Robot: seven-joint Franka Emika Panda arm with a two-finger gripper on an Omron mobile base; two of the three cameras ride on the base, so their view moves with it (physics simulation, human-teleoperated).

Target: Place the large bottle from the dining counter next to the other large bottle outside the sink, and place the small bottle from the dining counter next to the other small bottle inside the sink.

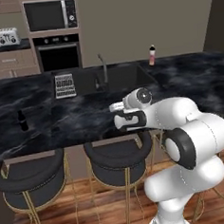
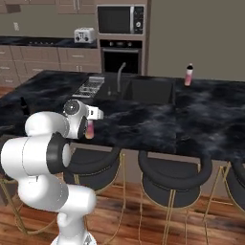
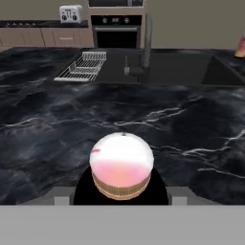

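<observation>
The gripper (image 3: 122, 194) was closed on the large bottle (image 3: 122, 165), a pink one with a white rounded cap, held over the near edge of the dining counter (image 1: 86, 120). In the right base view the pink bottle body (image 2: 89, 130) hung below the hand, above the front lip of the counter. Black padded stools (image 1: 119, 153) stood directly under that edge. Beyond the bottle, the veined marble ran unobstructed to the sink (image 3: 191, 67), whose rim cut the surface at mid-depth. The small bottle (image 1: 22, 120) stood well to the left, near the counter's front. A drain rack (image 1: 64, 85) lay just left of the faucet (image 1: 102, 67). The other large bottle (image 1: 152, 55) stood on the far rim, outside the basin, to its right.
</observation>
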